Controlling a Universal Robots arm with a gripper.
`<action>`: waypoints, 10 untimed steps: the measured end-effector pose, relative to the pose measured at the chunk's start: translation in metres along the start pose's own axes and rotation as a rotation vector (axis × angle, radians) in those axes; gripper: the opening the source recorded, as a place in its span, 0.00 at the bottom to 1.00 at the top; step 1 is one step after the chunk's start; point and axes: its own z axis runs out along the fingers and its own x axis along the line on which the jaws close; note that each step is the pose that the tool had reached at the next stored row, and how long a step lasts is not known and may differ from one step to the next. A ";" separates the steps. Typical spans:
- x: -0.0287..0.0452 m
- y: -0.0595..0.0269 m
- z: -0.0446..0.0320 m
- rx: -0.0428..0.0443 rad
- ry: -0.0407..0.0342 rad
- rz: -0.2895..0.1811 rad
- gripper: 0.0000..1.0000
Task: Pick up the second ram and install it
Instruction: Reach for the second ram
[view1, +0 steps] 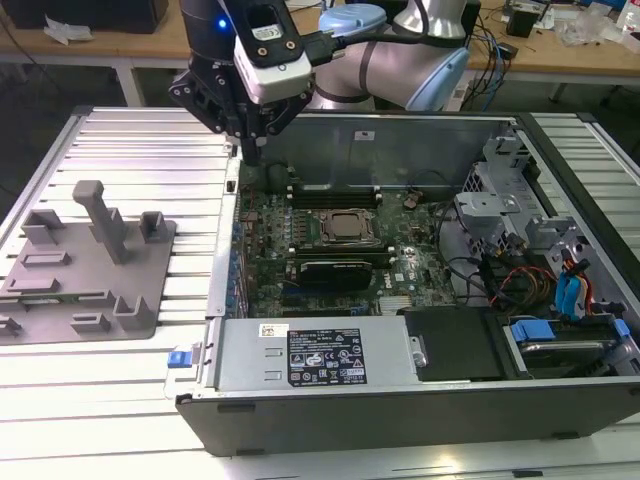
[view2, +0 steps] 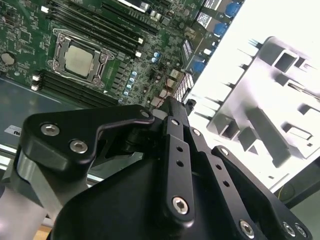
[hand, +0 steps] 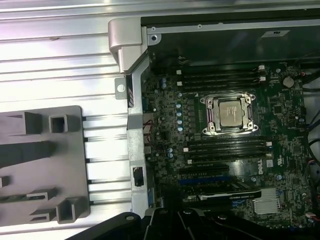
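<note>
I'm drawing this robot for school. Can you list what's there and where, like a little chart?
Computer case: lid off, on the slatted table
Gripper: hovering over the case's far corner
Motherboard: green, lying inside the case
Processor: mid-board, memory slots either side
Grey fixture plate: beside the case, on the exterior view's left

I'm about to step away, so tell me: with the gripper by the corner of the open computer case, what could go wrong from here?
One: the gripper hangs right at the corner of the case wall, so a sideways move might clip the metal edge. Two: the processor lies bare between the memory slots; a misaligned descent could strike it.
</note>
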 end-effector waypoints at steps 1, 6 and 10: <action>0.0005 -0.0001 -0.0001 0.0001 0.0001 0.000 0.08; 0.0096 -0.0007 -0.0002 0.0000 0.0000 0.000 0.08; 0.0154 -0.0012 -0.0003 0.0000 0.0000 0.000 0.08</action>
